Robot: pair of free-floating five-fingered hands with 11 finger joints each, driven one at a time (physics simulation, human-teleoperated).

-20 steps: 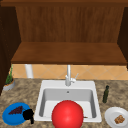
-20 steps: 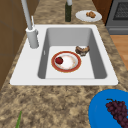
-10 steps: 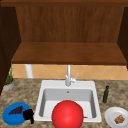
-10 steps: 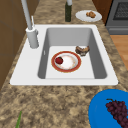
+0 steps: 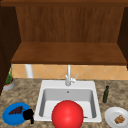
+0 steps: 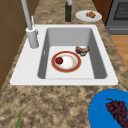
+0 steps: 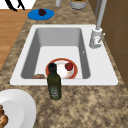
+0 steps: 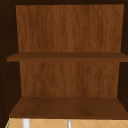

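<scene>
My left hand (image 5: 28, 115) hovers at the right edge of a blue plate (image 5: 10, 118) that carries dark grapes (image 5: 15, 110), on the counter left of the sink (image 5: 42, 86). In the right side view its fingers (image 7: 12, 5) look curved and spread, beyond the blue plate (image 7: 33, 15), and hold nothing. A red-rimmed white plate (image 6: 76, 67) lies in the sink with a small red fruit (image 6: 59, 60) on it. A brown item (image 6: 82, 50) rests beside that plate. In the front view a large red round shape (image 5: 67, 115) covers the sink's front.
A dark green bottle (image 5: 106, 94) stands right of the sink, with a white plate (image 5: 111, 115) of pastry (image 5: 119, 119) in front of it. The faucet (image 5: 68, 76) rises behind the basin. A potted plant (image 5: 8, 83) sits far left. Wooden shelves (image 8: 67, 107) hang above.
</scene>
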